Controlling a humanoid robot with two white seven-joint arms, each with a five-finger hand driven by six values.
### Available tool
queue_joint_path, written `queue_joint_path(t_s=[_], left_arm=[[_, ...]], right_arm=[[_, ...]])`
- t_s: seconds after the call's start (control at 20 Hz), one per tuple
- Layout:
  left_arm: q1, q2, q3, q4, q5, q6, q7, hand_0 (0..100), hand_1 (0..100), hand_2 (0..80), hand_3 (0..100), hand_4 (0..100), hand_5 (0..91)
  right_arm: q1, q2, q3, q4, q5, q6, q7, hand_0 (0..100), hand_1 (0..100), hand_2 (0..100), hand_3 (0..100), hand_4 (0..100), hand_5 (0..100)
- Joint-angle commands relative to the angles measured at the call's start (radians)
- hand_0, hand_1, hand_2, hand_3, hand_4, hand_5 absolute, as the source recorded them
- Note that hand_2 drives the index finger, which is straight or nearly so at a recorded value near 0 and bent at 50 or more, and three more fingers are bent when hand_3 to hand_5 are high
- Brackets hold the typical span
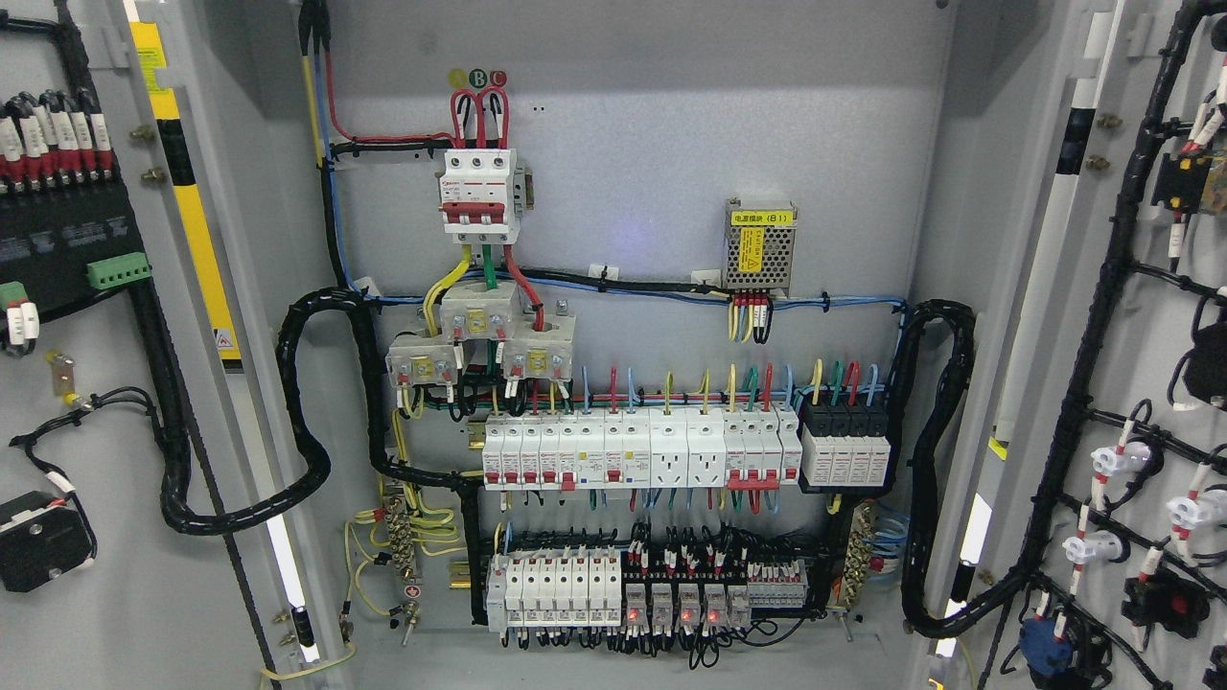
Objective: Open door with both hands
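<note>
Doors of the electrical cabinet stand swung wide: left door [86, 431] and right door [1141, 383] flank the back panel [652, 144], which carries a three-pole breaker [479, 192], power supply module [759, 246] and breaker rows [637, 450]. No robot hand is in view.

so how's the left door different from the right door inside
The left door carries a black terminal block with a green connector near its top; the right door carries white and red fittings lower down. The left door has one thick black cable loop, the right door a branching black harness. Both are grey and swung fully open.
</note>
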Motion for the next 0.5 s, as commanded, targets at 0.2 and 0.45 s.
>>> queue_joint_path(t_s=[0.2,0.45], left_arm=[[-0.002,0.015,-0.011,0.055,0.003,-0.009,0.001,12,56,0.0,0,0,0.0],[-0.002,0.012,-0.012,0.052,0.003,-0.009,-0.001,12,56,0.0,0,0,0.0]], right_arm=[[-0.024,0.023,0.002,0.148,0.043,0.034,-0.051,0,50,4,0,0,0],[-0.038,0.025,-0.004,0.148,0.04,0.028,-0.05,0,50,4,0,0,0]])
